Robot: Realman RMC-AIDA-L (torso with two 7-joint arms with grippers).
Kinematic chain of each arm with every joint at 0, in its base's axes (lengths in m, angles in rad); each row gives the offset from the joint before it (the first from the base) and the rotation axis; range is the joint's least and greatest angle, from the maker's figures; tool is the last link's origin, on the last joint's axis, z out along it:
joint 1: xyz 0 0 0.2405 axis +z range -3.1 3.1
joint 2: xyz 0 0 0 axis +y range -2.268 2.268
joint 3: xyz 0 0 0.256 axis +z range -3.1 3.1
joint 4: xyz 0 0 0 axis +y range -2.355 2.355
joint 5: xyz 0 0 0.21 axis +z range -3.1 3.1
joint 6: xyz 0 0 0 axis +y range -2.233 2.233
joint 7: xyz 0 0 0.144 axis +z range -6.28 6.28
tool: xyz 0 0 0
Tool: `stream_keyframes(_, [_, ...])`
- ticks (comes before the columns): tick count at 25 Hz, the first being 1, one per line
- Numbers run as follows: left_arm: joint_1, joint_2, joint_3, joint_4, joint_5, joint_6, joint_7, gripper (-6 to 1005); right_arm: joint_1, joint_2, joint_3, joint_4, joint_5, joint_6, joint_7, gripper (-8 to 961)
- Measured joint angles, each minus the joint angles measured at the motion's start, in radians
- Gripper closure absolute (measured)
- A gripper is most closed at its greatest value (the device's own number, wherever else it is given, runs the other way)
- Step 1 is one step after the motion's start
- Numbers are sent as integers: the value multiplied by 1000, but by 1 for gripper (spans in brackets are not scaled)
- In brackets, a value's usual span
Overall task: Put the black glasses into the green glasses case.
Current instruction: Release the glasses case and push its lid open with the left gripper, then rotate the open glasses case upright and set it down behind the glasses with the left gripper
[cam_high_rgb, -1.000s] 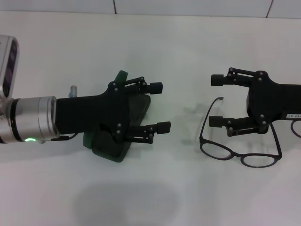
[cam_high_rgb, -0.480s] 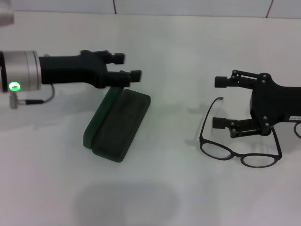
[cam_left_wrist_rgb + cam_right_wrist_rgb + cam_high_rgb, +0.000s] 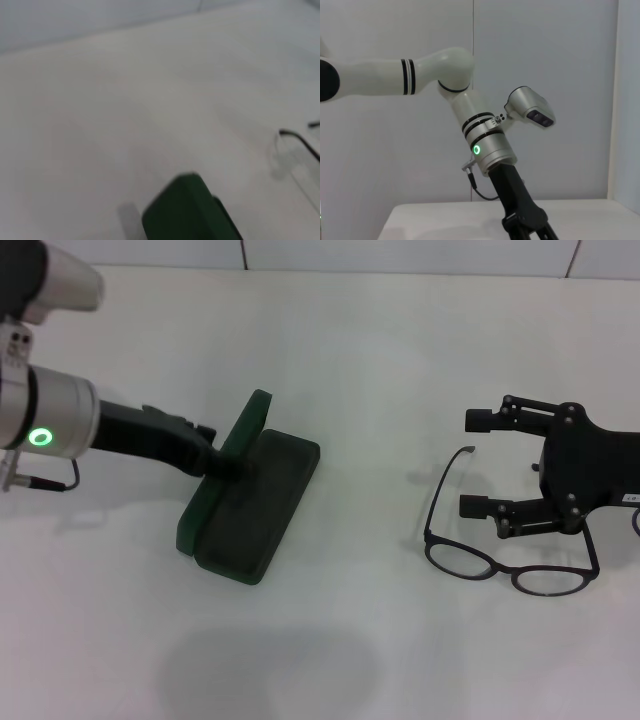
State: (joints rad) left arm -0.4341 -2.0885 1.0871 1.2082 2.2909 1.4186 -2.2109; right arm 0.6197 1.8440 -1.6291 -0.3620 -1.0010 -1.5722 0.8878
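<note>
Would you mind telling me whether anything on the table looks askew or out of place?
Nothing stands out. The dark green hinged glasses case lies open at an angle, left gripper at its lid. The thin black-framed glasses rest unfolded and intact, right gripper open above them.

I can read no word, brand or number anywhere here. A small white label (image 3: 631,498) sits on the black body of my right gripper (image 3: 478,463), at the edge of the head view, but its print is too small to make out.
</note>
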Motion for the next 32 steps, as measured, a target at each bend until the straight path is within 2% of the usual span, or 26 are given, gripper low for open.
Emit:
stream_keyframes(14, [-12,4,23,5,41,0,-104,283,0,-1,0,-6,-15,-1,-5,100])
stream_keyframes(20, [-19,4,19,12,44,-2,-82,522,-10,-2,0,-66,-116,-35,-5,104])
stream_keyframes(24, [-50,6,16,13,50,-8,-24,688,-21,7,0,-100,-198,-66,-11,107])
stream_keyframes(30, [-111,4,46,13,66,-55,224,820,-42,23,0,-103,-258,-90,-43,111])
stream_keyframes(32, [-144,5,68,4,71,-72,278,814,-55,27,0,-103,-261,-94,-59,112])
